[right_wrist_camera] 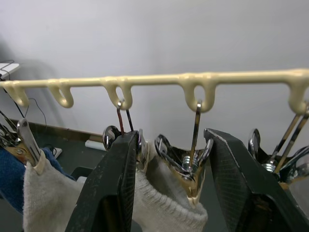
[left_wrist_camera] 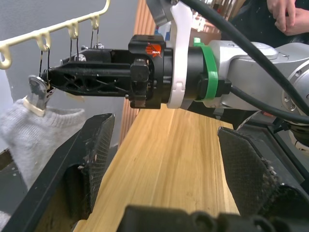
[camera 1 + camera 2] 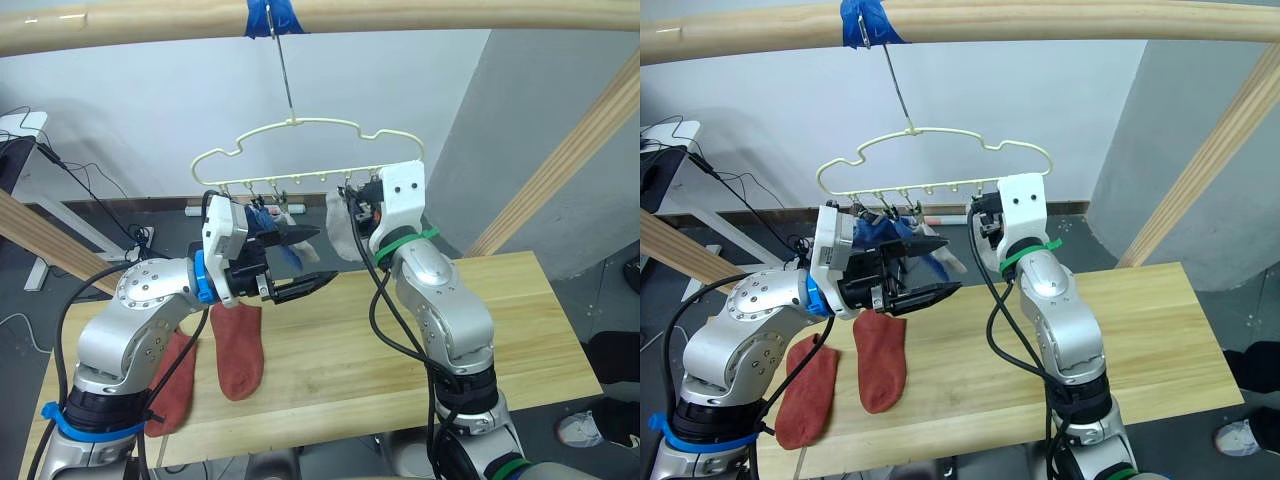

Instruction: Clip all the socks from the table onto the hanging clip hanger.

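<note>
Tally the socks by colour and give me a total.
Rust-red socks: 2, on the table
Light grey socks: 2, on the clip hanger
Blue socks: at least 1, partly hidden
Total: at least 5

We've got the table [image 3: 1140, 330], pale yellowish wood planks w/ visible grain, running long across the head view. On it, toward our left end, two rust-red socks [image 3: 881, 362] lie flat & side by side, just apart; the outer one [image 3: 808, 392] sits at the near-left corner, toe reaching the front edge. Rest of the top, middle to right end, is bare wood.
</note>
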{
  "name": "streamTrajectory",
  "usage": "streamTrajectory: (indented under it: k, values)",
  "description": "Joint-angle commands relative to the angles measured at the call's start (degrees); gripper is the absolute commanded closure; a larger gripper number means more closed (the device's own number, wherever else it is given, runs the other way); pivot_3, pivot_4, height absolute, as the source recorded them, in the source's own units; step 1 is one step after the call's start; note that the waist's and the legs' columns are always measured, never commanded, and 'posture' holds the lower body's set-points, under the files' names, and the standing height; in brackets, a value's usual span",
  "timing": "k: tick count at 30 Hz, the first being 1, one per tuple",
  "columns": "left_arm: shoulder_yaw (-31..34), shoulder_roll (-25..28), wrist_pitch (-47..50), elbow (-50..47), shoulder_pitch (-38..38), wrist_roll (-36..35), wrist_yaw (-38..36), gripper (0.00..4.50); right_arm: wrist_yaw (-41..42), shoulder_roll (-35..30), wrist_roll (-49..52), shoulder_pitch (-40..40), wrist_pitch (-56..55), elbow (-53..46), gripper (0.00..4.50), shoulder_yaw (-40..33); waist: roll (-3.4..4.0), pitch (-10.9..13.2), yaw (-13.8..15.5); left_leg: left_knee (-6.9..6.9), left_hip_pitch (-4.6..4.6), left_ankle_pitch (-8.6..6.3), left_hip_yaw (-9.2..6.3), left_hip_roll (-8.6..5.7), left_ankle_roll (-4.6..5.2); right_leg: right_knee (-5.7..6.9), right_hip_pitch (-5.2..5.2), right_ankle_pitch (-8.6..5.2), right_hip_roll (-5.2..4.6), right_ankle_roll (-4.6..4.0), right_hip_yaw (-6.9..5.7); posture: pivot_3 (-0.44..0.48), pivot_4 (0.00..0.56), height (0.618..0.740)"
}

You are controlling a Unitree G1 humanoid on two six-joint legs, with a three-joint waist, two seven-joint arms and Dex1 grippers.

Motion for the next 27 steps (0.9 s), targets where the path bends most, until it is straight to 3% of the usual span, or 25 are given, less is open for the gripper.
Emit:
streamTrajectory:
  k: [1, 10, 21, 27]
  values:
    - [0.3, 0.2, -1.1, -1.1, 0.0, 0.3, 0.0, 0.72, 0.5, 0.5, 0.9, -1.2, -1.9, -0.9, 2.26, -0.1, 0.00, 0.0, 0.0, 0.00, 0.00, 0.00, 0.00, 0.00, 0.00, 0.00, 0.00, 0.00, 0.00, 0.00, 0.00, -0.207, 0.246, 0.740]
    - [0.6, 0.4, -1.0, -1.4, 0.3, 0.1, -0.1, 0.72, 2.3, -1.1, 1.6, 0.5, -0.6, -4.6, 2.26, -0.3, 0.00, 0.0, 0.0, 0.00, 0.00, 0.00, 0.00, 0.00, 0.00, 0.01, 0.00, 0.00, 0.00, 0.00, 0.00, -0.207, 0.246, 0.740]
    - [0.9, 0.3, -0.3, -1.4, 0.4, -0.8, -0.1, 0.72, 10.4, -11.7, 5.6, 8.3, 3.1, -15.1, 2.26, -0.3, 0.00, 0.0, 0.1, 0.05, 0.00, 0.00, -0.01, -0.01, 0.00, 0.02, 0.02, 0.00, 0.00, 0.00, 0.00, -0.211, 0.247, 0.740]
    - [0.9, 0.3, -0.2, -1.6, 0.5, -0.6, 0.1, 0.72, 9.8, -14.3, 4.4, 9.3, 4.3, -15.6, 2.26, 1.1, 0.00, 0.0, 0.1, 0.06, 0.01, 0.00, 0.00, -0.01, 0.00, 0.04, 0.02, 0.00, 0.02, 0.00, 0.00, -0.213, 0.253, 0.740]
